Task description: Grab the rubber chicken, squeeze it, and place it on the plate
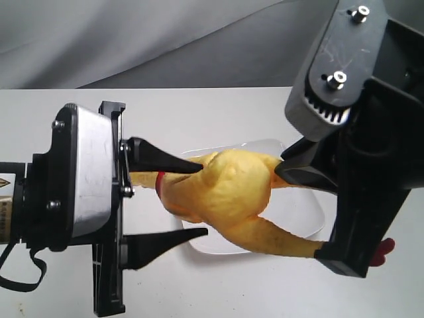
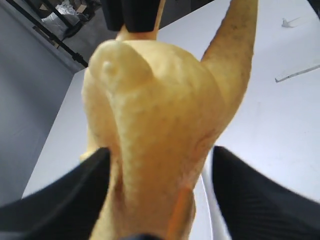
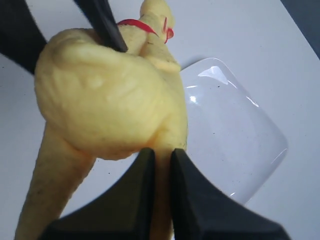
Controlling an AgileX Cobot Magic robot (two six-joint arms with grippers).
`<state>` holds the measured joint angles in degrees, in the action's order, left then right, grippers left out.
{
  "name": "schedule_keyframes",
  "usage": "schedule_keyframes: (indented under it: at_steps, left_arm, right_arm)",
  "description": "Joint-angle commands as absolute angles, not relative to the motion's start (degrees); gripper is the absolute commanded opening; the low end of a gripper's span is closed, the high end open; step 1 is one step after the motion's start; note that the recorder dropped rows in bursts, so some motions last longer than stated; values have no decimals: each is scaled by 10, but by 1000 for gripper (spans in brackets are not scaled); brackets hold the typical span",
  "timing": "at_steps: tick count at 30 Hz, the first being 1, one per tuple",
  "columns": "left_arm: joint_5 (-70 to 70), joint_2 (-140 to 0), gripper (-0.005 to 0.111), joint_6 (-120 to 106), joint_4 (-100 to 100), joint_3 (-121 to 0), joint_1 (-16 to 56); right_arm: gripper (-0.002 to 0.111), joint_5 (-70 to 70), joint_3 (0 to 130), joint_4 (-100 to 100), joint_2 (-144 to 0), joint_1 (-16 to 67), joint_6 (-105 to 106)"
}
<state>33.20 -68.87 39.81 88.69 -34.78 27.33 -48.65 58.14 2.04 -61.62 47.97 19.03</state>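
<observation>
Both are working rubber chicken (image 1: pixel 232 192) over plate (image 1: pixel 308 213) — right hand (image 3: pixel 159 160) clamping leg, left hand (image 1: pixel 202 200) spread at 9 o'clock, prob. for squeeze.

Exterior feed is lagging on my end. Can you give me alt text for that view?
A yellow rubber chicken is held over a clear plate, one leg pinched by the shut jaws of the right gripper. The open jaws of the left gripper straddle its body at the neck end.

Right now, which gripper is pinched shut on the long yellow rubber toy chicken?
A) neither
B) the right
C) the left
B: the right gripper pinches a thin part of the yellow rubber chicken, while the left gripper stands wide open around it.
</observation>
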Motion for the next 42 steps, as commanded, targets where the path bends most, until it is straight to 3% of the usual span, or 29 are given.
schedule_keyframes:
  at_steps: [1,6,9,11,13,14,15,23,25,26,31,33,35,42]
  left_arm:
    - [329,-686,92,436,839,-348,275]
    - [329,-686,95,434,812,-348,275]
    - [329,-686,90,434,812,-348,275]
    - [329,-686,75,434,818,-348,275]
    - [329,-686,49,434,835,-348,275]
    - [329,-686,34,434,848,-348,275]
    - [332,-686,2,434,884,-348,275]
    - [336,-686,1,435,935,-348,275]
    - [354,-686,6,437,935,-348,275]
    - [361,-686,15,437,935,-348,275]
    - [320,-686,75,514,908,-348,275]
    - [305,-688,94,521,855,-348,275]
    - [302,-688,101,521,832,-348,275]
    - [301,-688,102,521,830,-348,275]
  right_arm:
    - [0,-471,581,19,-611,480,190]
    - [0,-471,581,19,-611,480,190]
    - [0,-471,581,19,-611,480,190]
    - [0,-471,581,19,-611,480,190]
    - [0,-471,581,19,-611,480,190]
    - [0,-471,581,19,-611,480,190]
    - [0,-471,581,17,-611,480,190]
    - [0,-471,581,13,-611,480,190]
    - [0,-471,581,13,-611,480,190]
    - [0,-471,581,13,-611,480,190]
    - [0,-471,581,13,-611,480,190]
    - [0,-471,581,13,-611,480,190]
    - [0,-471,581,11,-611,480,190]
    - [0,-472,581,9,-611,480,190]
